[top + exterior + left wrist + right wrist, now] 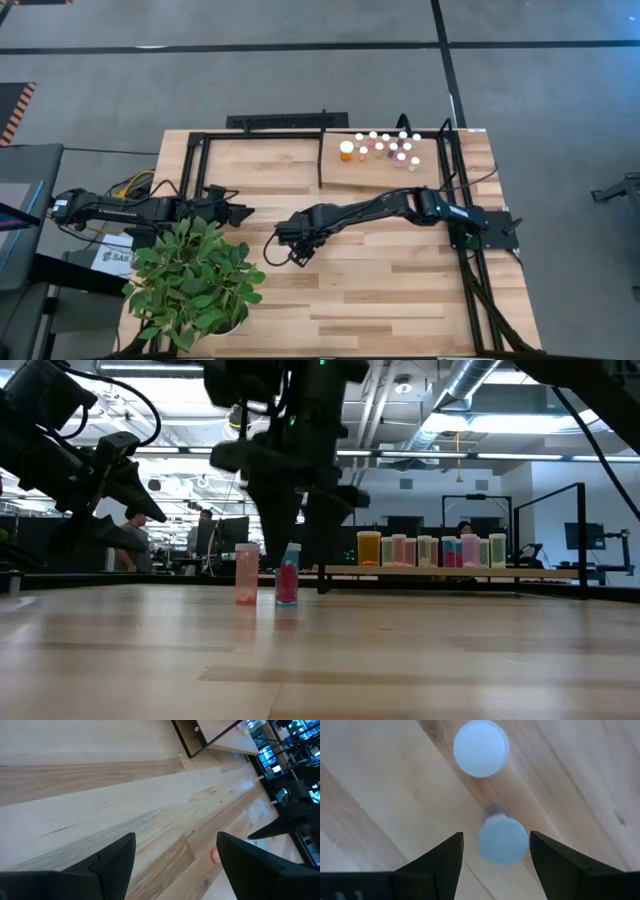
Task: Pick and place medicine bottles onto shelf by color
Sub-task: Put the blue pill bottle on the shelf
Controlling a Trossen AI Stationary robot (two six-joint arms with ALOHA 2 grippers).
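Two small vials are standing upright on the tabletop (420,660) under the right claw (495,851): a pale pink vial (246,573) and, just beside it, a deeper red vial (287,574), both white-capped. From the right wrist they are showing only as two round white caps, bodies hidden. The right claw is hanging above them, fingers spread and gripping nothing, one cap lying between its fingertips. On the shelf (335,170) at the far right of the tabletop, the other bottles (390,148) are standing clustered, their colours hard to separate from above. The left claw (175,857) is waiting released near a plant (195,282), which is hiding the tabletop's near-left corner.
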